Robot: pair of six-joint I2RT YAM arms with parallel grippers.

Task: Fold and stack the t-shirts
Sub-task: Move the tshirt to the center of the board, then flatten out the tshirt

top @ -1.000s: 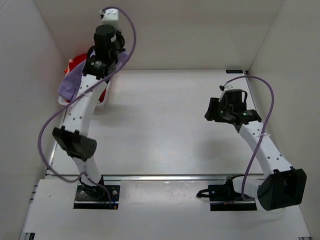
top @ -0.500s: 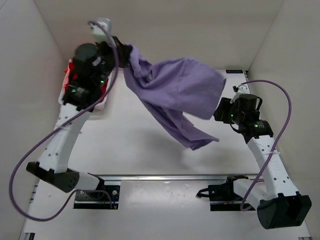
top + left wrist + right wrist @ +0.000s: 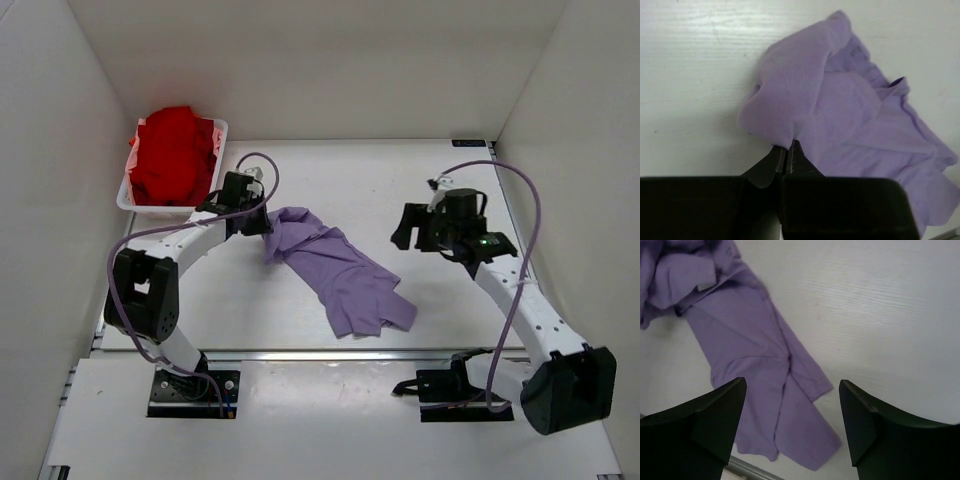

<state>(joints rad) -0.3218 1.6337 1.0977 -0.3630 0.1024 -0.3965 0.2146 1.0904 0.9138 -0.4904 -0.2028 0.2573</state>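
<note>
The lavender t-shirt (image 3: 340, 270) lay crumpled on the table (image 3: 330, 180), off to the right of the white tray (image 3: 150, 206) and nearer the arm bases than it. It stretched in a long, rumpled band that ran away from the tray toward the near edge. You had the left gripper (image 3: 788, 150) low at the end of the shirt closest to the tray. Its jaws were pressed together, with a raised fold of the purple cloth pinched at their very tips. The rest of the garment trailed flat beyond that pinch. Your right gripper (image 3: 405, 228) sat much farther from the tray, past the shirt's far side. Its jaws were spread wide, holding nothing and touching nothing. In the right wrist view the shirt's lower part showed on the table between and beyond the two dark fingers, apart from both. The red t-shirt (image 3: 172, 155) was heaped inside the tray, unfolded, filling most of it and bulging over the rim. Neither gripper touched it.
</note>
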